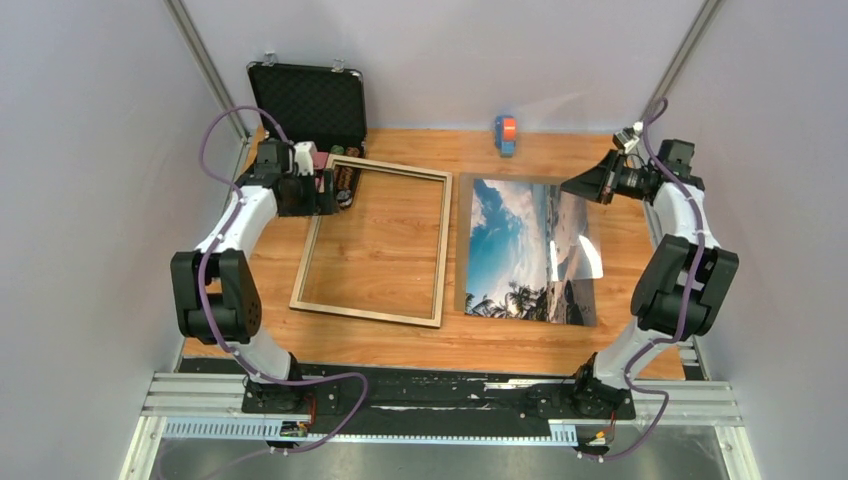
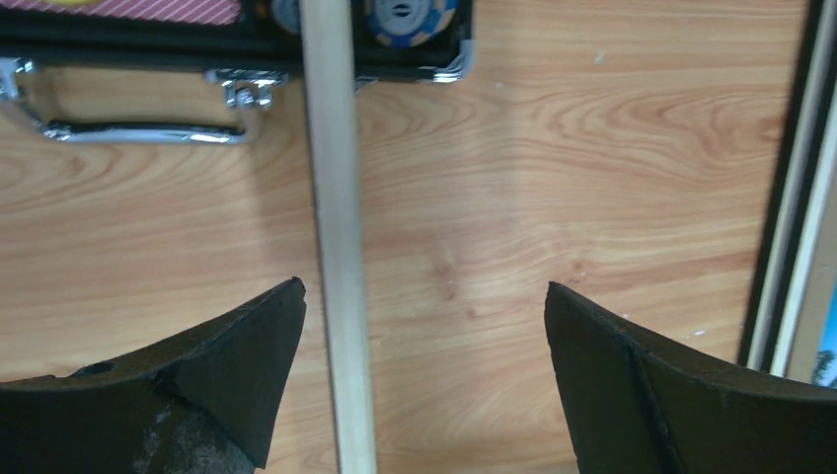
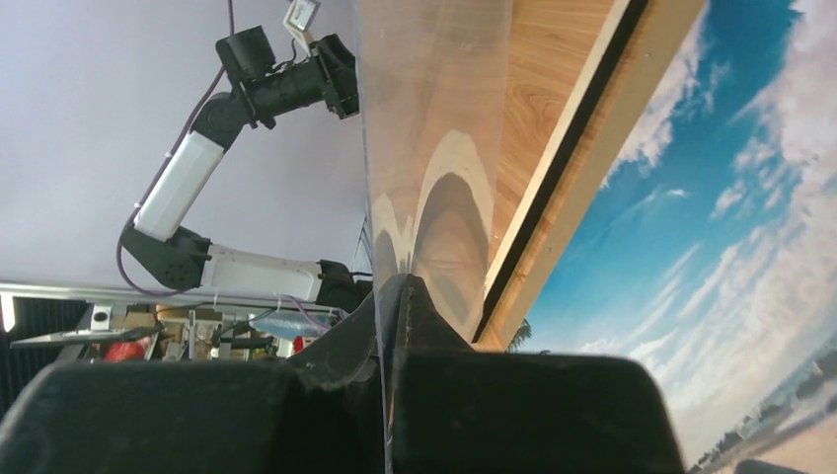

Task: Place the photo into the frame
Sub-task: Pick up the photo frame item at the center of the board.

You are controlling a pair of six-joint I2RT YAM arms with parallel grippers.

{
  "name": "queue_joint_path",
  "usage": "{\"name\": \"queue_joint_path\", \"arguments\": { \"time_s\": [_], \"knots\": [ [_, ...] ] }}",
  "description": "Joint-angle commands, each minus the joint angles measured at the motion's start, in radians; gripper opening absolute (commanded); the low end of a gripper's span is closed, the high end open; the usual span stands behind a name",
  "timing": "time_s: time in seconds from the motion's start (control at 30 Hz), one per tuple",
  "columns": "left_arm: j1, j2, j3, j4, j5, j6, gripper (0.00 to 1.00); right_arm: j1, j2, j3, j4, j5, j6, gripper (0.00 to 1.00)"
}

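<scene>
Two left fingers (image 2: 197, 395) wide apart astride frame (image 2: 336, 247) edge; right fingers (image 3: 513, 415) tight on clear pane (image 3: 434, 118) edge

On the wooden desk (image 1: 400, 340), the pale rectangular wooden frame (image 1: 443, 250) lay at 9 o'clock, with the glossy beach photo (image 1: 510, 250) just beside it at 3. The open black chip case (image 1: 308, 100) sat behind at 11, and a small blue-and-orange object (image 1: 505, 135) at 12. The left claw (image 2: 424, 296) straddled the frame's 9 o'clock rail. The right claw (image 3: 390, 296) pinched a clear rectangular pane (image 3: 434, 118), tilted above the photo's 3 o'clock half.
</scene>
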Motion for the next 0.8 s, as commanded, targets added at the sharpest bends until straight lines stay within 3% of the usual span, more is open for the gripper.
{"name": "queue_joint_path", "arguments": {
  "time_s": [0.0, 0.43, 0.57, 0.77],
  "knots": [
    [0.071, -0.040, -0.026, -0.038, -0.044, 0.050, 0.99, 0.071, -0.005, 0.051, 0.170, -0.022, 0.183, 0.00],
    [0.106, 0.040, -0.044, -0.042, -0.017, 0.050, 0.95, 0.246, 0.054, 0.011, 0.539, 0.015, 0.487, 0.00],
    [0.106, 0.096, -0.044, -0.041, 0.022, 0.041, 0.90, 0.276, 0.070, 0.004, 0.617, 0.007, 0.557, 0.00],
    [0.106, 0.141, -0.060, -0.015, 0.063, 0.031, 0.74, 0.301, 0.067, -0.008, 0.664, 0.016, 0.590, 0.00]
  ]
}}
